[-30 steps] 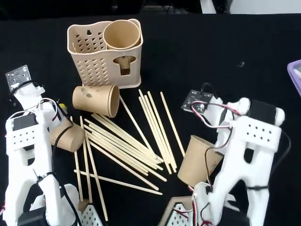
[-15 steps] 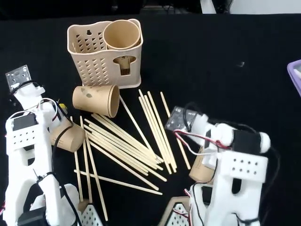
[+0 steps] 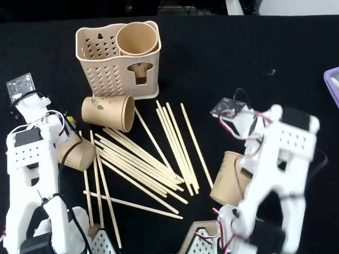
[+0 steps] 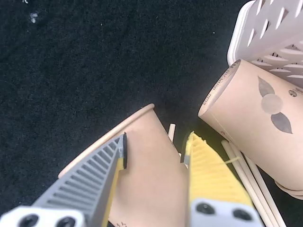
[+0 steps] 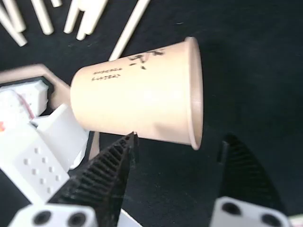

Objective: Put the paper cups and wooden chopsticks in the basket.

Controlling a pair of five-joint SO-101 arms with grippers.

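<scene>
1. High view. The black table [image 3: 238, 63] carries a pale slotted basket [image 3: 108, 74], upright at the far side, left of centre.
   - The cup in the basket [image 3: 137, 38] stands upright, mouth up, in the basket's right part.
   - The printed cup [image 3: 107, 112] lies on its side just in front of the basket.
   - The wooden chopsticks [image 3: 143, 164] are strewn loose on the cloth between the two arms, several crossing one another.
   - The left arm [image 3: 29, 159] is at the near left. The gripped cup [image 3: 78, 153] lies at its tip, beside the nearest chopsticks.
   - The right arm [image 3: 280, 153] is at the near right. The loose cup [image 3: 229, 178] lies on its side beneath it, just beside the outermost chopstick.
   - A purple item [image 3: 332, 84] sits at the table's right edge.

2. Left wrist view. The left gripper [image 4: 157, 142] is about half open at the gripped cup [image 4: 151, 184], with the grey finger over its wall and the yellow finger at its side edge.
   - The cup's rim rests against the table.
   - The printed cup [image 4: 255, 118] lies near it, touching the basket [image 4: 270, 33].
   - Chopstick ends show between the two cups.

3. Right wrist view. The right gripper [image 5: 181, 139] is spread wide and holds nothing.
   - The loose cup [image 5: 137, 101] lies on its side on the table just ahead of the black fingertips [image 5: 124, 150].
   - One fingertip is close under the cup's wall.
   - Chopstick ends lie beyond the cup.
</scene>
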